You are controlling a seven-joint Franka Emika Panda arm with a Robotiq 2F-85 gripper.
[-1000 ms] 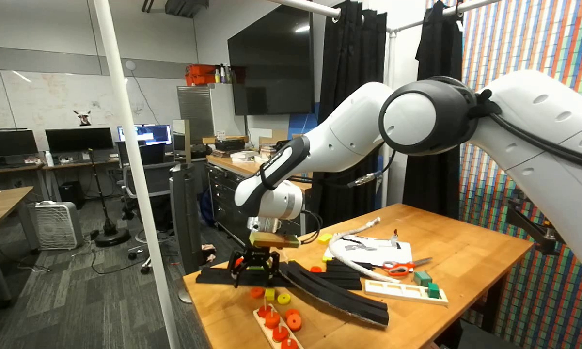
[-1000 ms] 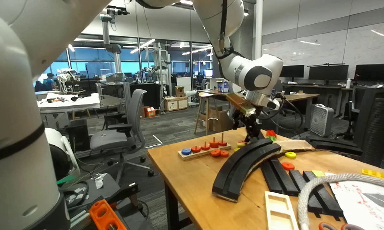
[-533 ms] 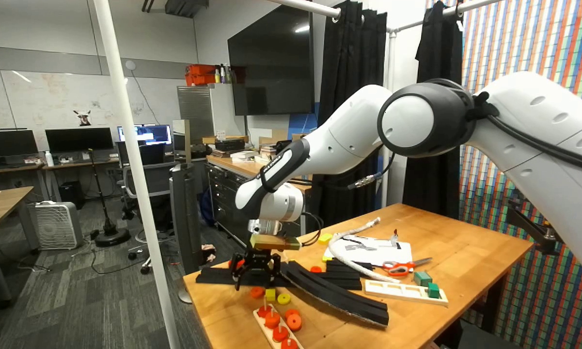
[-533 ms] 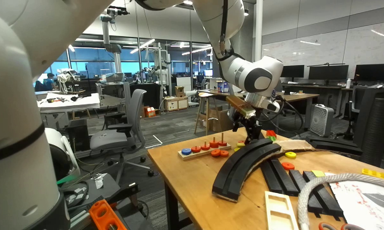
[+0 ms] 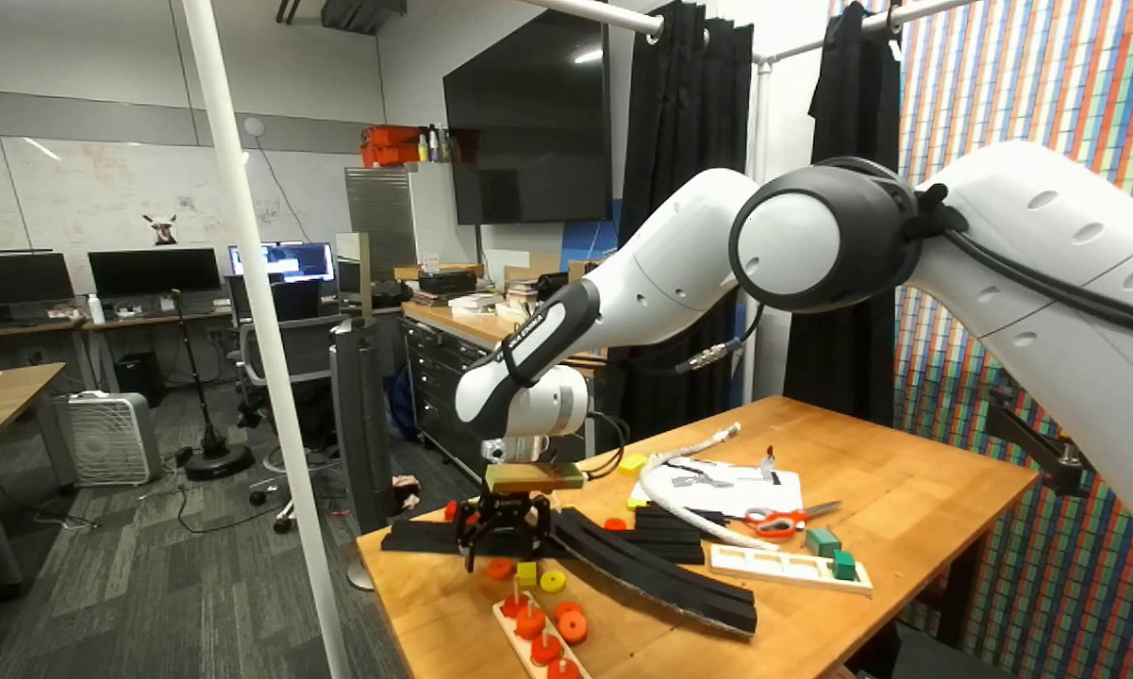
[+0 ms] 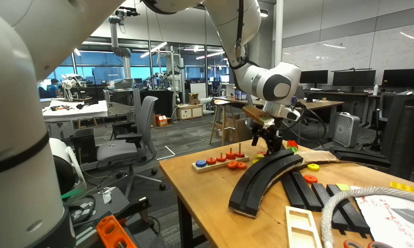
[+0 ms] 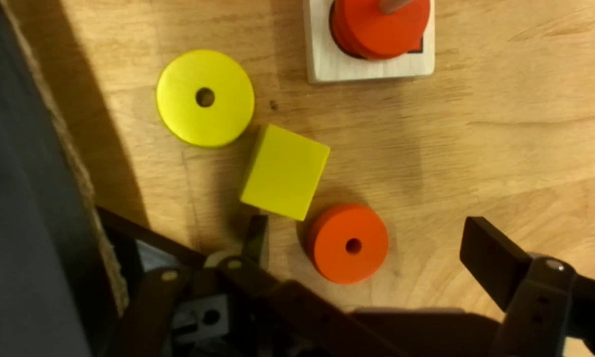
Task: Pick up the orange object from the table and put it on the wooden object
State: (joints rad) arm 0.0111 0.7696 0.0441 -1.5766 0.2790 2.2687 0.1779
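Observation:
An orange disc with a central hole (image 7: 349,265) lies flat on the tabletop in the wrist view. It also shows in both exterior views (image 5: 500,568) (image 6: 261,152), partly hidden in the latter. My gripper (image 7: 366,228) is open and empty, with a finger on each side of the disc and above it. It shows in both exterior views (image 5: 505,554) (image 6: 262,148). One fingertip is close to a yellow block (image 7: 287,173). A small pale wooden board with pegs (image 7: 366,72) carries red discs and a blue one. It shows in both exterior views (image 5: 514,641) (image 6: 224,163).
A yellow disc (image 7: 178,114) lies near the yellow block. Long black curved pieces (image 5: 656,585) lie beside the gripper. Two orange discs (image 5: 573,626) lie by the peg board. A pale compartment tray (image 5: 764,564), scissors (image 5: 778,521) and white rope (image 5: 670,500) are farther along.
My gripper has moved slightly lower and a little toward the orange disc. The discs, the block and the boards have not moved.

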